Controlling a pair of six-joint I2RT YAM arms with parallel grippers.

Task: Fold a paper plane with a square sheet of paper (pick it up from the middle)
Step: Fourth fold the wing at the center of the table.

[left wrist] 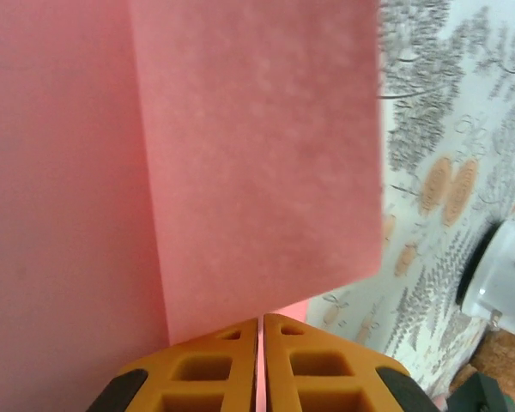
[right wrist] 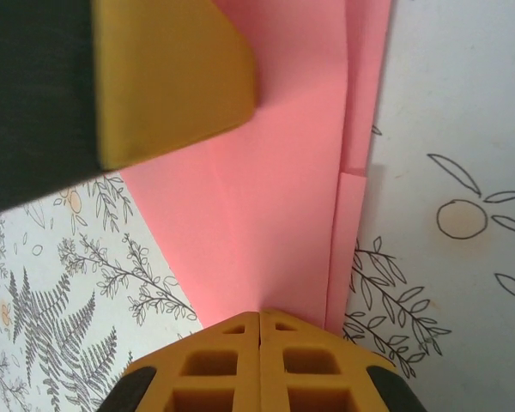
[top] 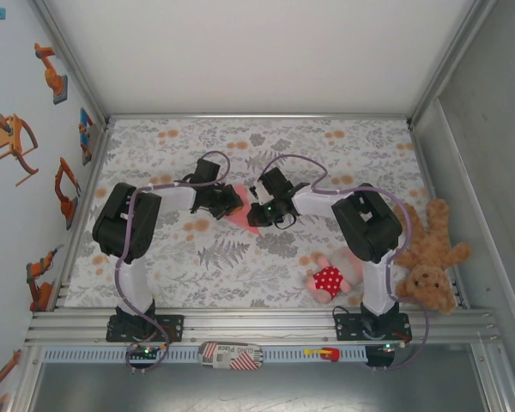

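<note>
The square sheet of paper (top: 238,221) is salmon pink and folded into layers that narrow to a point; it sits mid-table between my two grippers. My left gripper (top: 227,204) is shut on it: in the left wrist view a thin pink edge runs between the closed orange fingertips (left wrist: 262,319), and a folded flap of the paper (left wrist: 240,154) stands up in front. My right gripper (right wrist: 260,314) is shut with its tips at the narrow end of the paper (right wrist: 266,215), nothing visible between them. A left finger (right wrist: 172,77) lies on the wide end.
A pink plush doll in a red dotted dress (top: 330,279) lies beside the right arm's base. A brown teddy bear (top: 429,257) lies at the table's right edge. The floral tablecloth (top: 343,154) is bare behind the arms, with walls on three sides.
</note>
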